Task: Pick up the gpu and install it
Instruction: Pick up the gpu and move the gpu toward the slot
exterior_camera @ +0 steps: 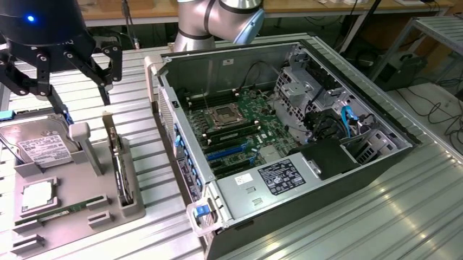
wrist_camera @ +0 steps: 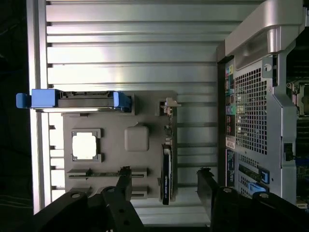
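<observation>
Standing on edge in the grey holder (exterior_camera: pixel 76 190) so its upper edge can be gripped, the gpu (exterior_camera: pixel 119 162) is overhung by the wide-spread hand (exterior_camera: pixel 81 103).

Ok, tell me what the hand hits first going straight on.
Likely the gpu, standing on edge in the grey tray, in line between the open fingers of the hand; depth unclear.
</observation>
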### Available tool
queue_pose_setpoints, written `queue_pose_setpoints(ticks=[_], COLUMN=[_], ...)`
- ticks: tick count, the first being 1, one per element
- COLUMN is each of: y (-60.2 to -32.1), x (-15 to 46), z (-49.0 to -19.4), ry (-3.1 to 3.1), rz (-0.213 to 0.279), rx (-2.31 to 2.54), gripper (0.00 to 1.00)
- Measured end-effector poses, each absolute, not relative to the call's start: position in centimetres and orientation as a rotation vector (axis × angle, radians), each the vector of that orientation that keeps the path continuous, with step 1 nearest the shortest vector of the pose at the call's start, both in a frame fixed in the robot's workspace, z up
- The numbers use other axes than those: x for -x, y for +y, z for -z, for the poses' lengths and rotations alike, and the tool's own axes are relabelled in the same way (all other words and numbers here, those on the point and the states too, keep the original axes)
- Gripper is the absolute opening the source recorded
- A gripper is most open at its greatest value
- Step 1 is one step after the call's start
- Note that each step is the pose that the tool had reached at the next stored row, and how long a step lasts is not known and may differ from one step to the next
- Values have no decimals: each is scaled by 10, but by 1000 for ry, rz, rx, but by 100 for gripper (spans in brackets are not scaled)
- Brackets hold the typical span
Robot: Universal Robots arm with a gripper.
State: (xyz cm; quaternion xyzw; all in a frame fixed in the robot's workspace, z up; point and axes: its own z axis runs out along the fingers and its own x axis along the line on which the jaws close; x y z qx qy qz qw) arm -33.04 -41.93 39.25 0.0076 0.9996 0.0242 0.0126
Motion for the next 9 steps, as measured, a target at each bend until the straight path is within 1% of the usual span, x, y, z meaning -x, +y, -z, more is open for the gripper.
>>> queue_pose_setpoints(ticks=[9], y=[-427], x=[330], z=[-376], ry=[3121], rz=[-76], rx=[-14], gripper=[66])
